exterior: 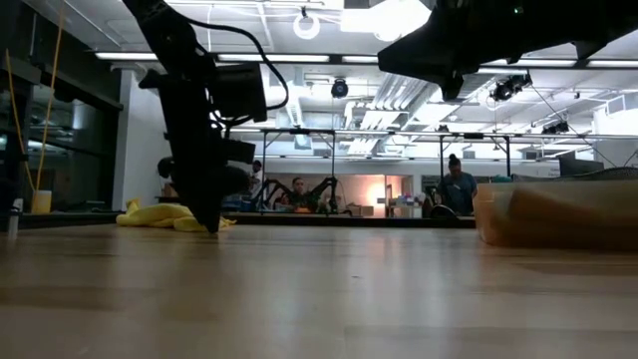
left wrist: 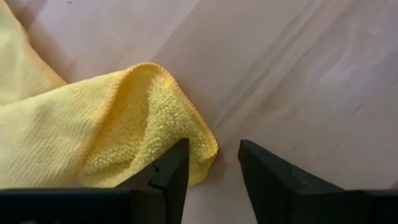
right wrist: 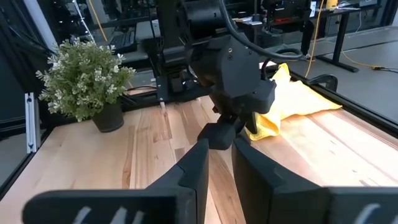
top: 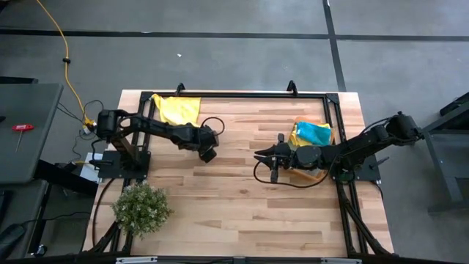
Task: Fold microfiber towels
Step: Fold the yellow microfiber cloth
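Yellow microfiber towel lies rumpled at the table's far edge, towards the far left corner. The left gripper sits at its folded corner with fingers parted, grasping nothing. Teal and yellow towels fill the orange bin by the right edge. The right gripper hovers mid-table, fingers nearly closed and empty. A plant stands near the front left corner.
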